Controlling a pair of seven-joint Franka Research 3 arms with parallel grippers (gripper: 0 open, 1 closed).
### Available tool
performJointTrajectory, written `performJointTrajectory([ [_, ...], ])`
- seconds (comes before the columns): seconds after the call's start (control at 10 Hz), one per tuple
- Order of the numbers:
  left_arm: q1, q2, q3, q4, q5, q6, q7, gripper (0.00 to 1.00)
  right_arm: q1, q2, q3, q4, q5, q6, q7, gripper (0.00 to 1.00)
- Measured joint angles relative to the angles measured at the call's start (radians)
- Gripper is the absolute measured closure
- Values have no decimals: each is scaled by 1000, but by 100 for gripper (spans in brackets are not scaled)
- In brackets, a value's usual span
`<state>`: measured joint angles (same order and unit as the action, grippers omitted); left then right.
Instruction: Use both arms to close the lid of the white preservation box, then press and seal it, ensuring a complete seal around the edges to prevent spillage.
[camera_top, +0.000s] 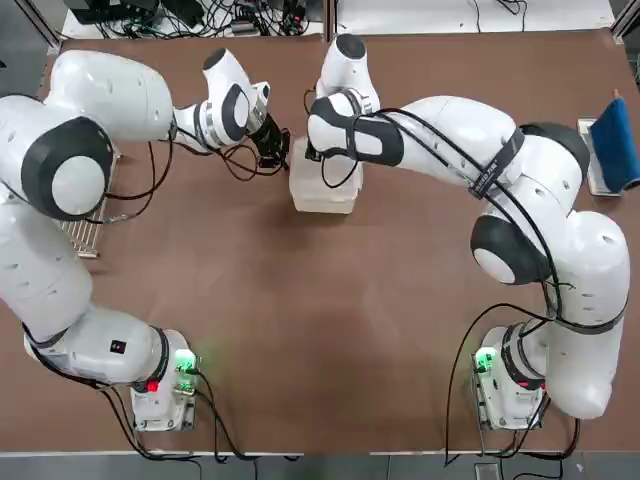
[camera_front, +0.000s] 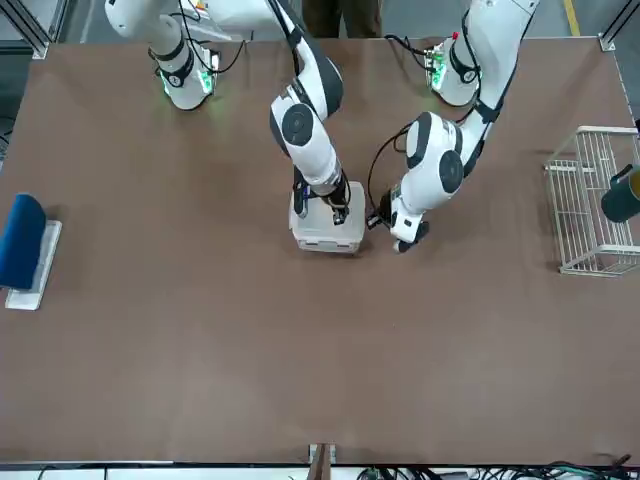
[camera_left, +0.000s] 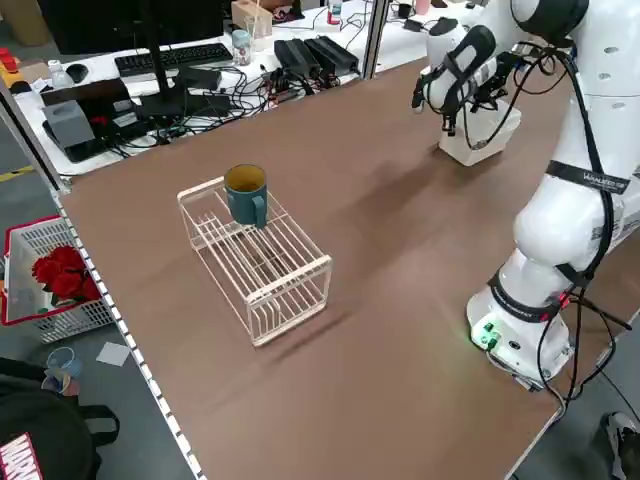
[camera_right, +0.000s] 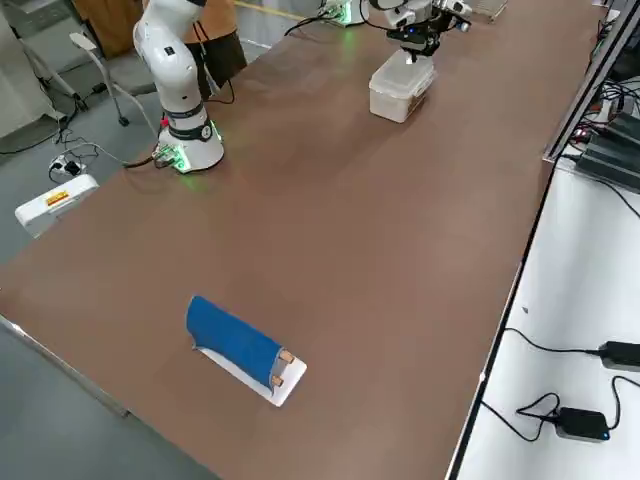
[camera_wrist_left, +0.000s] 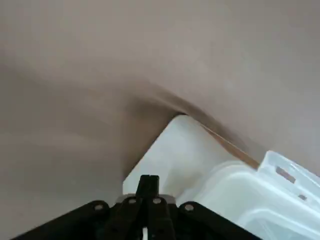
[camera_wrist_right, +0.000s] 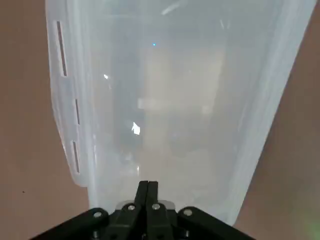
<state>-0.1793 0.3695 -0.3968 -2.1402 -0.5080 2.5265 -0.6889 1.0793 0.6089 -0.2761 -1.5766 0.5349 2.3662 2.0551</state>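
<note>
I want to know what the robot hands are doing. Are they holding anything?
No, nothing is held. The right gripper is shut, above the lid of the white box. The left gripper is shut too, beside the box.

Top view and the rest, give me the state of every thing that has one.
lid: down on the box.
white preservation box: closed, upright.
right gripper: shut, over the lid.
left gripper: shut, beside the box.
teal mug: upright on the wire rack.
</note>
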Motion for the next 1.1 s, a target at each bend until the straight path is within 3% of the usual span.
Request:
performJointTrajectory([
  [0.3,49,-12,-2,23,52,-70,0,99,0,0,0,0,0,0,0,98],
  [0.6,74,-109,-3,83,59,-202,-63,99,0,0,0,0,1,0,0,98],
  [1.1,56,-154,-18,149,98,-227,-207,99,0,0,0,0,1,0,0,98],
])
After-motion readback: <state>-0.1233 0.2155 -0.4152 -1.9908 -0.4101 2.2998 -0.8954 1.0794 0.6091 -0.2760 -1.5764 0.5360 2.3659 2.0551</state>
